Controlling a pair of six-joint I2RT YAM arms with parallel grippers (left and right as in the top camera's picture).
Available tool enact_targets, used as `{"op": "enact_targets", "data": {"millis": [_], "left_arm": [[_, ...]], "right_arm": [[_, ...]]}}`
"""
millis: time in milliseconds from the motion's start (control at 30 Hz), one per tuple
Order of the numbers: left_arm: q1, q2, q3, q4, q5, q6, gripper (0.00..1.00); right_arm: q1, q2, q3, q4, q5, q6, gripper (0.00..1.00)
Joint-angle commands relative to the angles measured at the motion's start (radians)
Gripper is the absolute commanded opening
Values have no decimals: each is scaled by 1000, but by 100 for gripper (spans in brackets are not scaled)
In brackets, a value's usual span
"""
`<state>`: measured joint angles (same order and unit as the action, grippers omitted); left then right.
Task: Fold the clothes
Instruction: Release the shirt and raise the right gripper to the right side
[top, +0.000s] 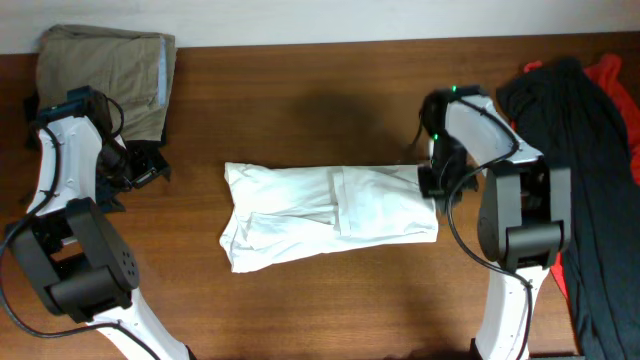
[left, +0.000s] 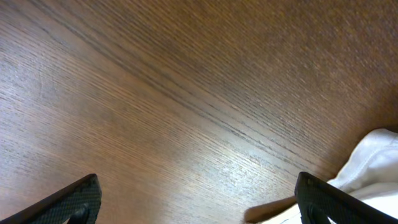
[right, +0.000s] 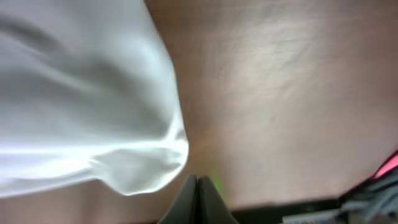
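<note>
A white garment (top: 325, 215) lies partly folded in the middle of the wooden table (top: 300, 90). My left gripper (top: 150, 170) is open and empty above bare wood to the left of the garment; its two dark fingertips (left: 196, 202) frame bare table, and a corner of the white garment (left: 370, 165) shows at the right edge. My right gripper (top: 432, 183) sits at the garment's right end. Its fingers (right: 198, 198) are pressed together with nothing between them, just beside the white cloth (right: 81, 99).
A folded khaki garment (top: 110, 65) lies at the back left corner. A pile of black and red clothes (top: 585, 150) lies along the right edge, and a bit of red (right: 388, 165) shows in the right wrist view.
</note>
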<state>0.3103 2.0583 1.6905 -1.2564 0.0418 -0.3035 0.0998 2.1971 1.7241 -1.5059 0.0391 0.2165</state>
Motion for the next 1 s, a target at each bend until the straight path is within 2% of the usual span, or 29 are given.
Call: {"op": "enact_targets", "data": {"millis": [0, 33, 67, 100, 133, 200, 267, 433, 467, 533, 633, 700, 800, 833, 967], "left_arm": [[-3, 1, -4, 0, 7, 1, 99], [-3, 1, -4, 0, 8, 1, 99], [-3, 1, -4, 1, 8, 1, 99], [-3, 1, -4, 0, 7, 1, 99], [-3, 1, -4, -1, 7, 1, 99], [-3, 1, -4, -1, 7, 1, 99], [-3, 1, -4, 0, 7, 1, 99], [-3, 1, -5, -2, 7, 2, 99], [-3, 1, -7, -5, 7, 2, 99], [-3, 1, -9, -3, 7, 1, 99], [-3, 1, -9, -1, 7, 2, 99], [-3, 1, -9, -1, 7, 1, 99], [-3, 1, -9, 3, 7, 1, 99], [-3, 1, -9, 7, 7, 1, 99], [-5, 1, -9, 10, 7, 1, 99]], "right_arm": [[20, -27, 126, -6, -162, -72, 4], [45, -27, 129, 32, -328, -199, 4], [76, -24, 117, 74, -410, -246, 6], [127, -19, 90, 111, -406, -246, 15], [166, -13, 63, 142, -407, -242, 18], [239, 0, 8, 197, -406, -205, 19], [330, 23, -86, 326, -407, -129, 29], [425, 24, -136, 541, -454, -31, 29], [418, 24, -114, 538, -455, -19, 25], [371, 15, 0, 427, -454, -21, 21], [247, 12, 236, 225, -454, -116, 29], [147, 12, 267, 177, -454, -174, 33], [12, 17, 137, 181, -493, -254, 32], [-3, 17, 60, 224, -554, -291, 32], [-14, 18, -190, 496, -545, -278, 38]]}}
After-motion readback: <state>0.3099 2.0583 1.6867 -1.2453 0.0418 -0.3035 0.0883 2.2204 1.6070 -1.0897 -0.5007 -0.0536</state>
